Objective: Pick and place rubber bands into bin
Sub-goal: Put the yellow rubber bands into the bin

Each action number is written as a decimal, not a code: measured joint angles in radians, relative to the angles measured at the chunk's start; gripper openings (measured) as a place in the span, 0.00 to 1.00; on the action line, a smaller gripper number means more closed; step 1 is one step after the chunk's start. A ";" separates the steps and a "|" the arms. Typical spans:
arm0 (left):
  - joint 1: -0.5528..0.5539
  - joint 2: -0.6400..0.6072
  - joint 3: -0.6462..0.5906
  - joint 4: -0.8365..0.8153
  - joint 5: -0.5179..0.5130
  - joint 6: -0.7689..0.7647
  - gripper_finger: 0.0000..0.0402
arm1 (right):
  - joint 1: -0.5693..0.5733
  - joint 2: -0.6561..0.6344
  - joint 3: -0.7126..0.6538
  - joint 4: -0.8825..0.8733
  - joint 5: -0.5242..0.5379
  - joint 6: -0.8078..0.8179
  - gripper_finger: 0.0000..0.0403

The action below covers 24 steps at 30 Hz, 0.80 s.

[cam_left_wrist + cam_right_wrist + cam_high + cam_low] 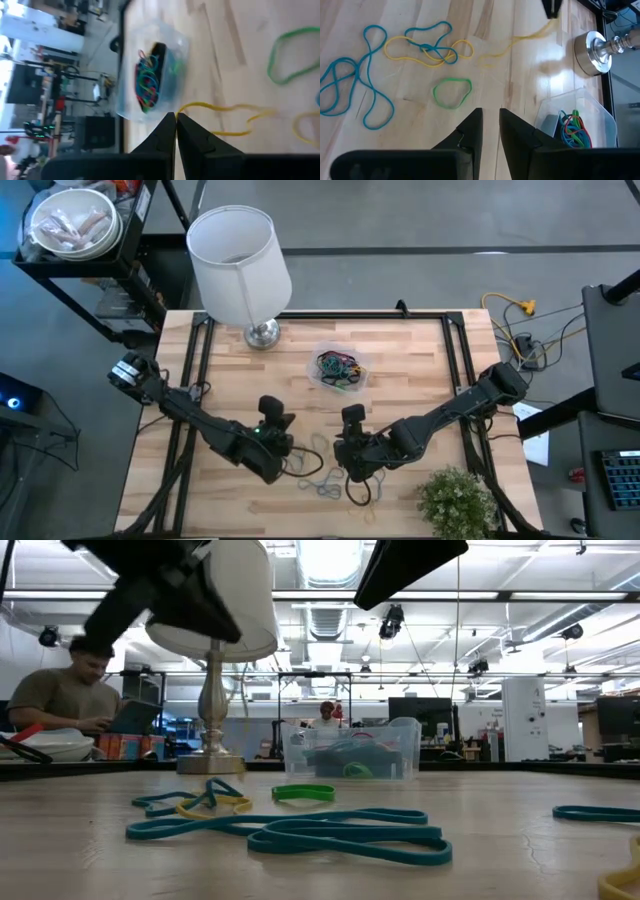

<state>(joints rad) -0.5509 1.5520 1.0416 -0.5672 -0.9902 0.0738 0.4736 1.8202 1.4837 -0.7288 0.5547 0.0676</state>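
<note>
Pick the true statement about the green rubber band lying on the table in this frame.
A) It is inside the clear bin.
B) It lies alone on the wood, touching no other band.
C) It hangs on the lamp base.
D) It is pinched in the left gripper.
B: the green rubber band lies flat on the bare table, apart from the yellow and blue tangle and outside the bin.
</note>
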 joint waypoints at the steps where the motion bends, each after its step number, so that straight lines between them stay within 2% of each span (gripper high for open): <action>1: 0.002 0.000 0.000 0.021 -0.013 0.029 0.00 | 0.000 0.000 0.000 0.000 0.002 0.000 0.15; 7: 0.038 -0.001 0.000 0.178 -0.018 0.192 0.00 | 0.000 -0.004 0.000 -0.024 0.035 0.001 0.15; 14: 0.127 -0.002 -0.001 0.318 -0.007 0.349 0.00 | 0.030 -0.034 0.000 -0.145 0.163 0.133 0.15; 20: 0.229 -0.002 -0.002 0.454 0.101 0.477 0.00 | 0.086 -0.054 -0.001 -0.278 0.261 0.293 0.15; 24: 0.305 -0.002 0.005 0.536 0.175 0.558 0.00 | 0.127 -0.064 -0.008 -0.315 0.317 0.343 0.15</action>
<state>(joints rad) -0.2464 1.5497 1.0463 -0.0308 -0.8156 0.6317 0.6005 1.7566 1.4758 -1.0439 0.8713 0.4102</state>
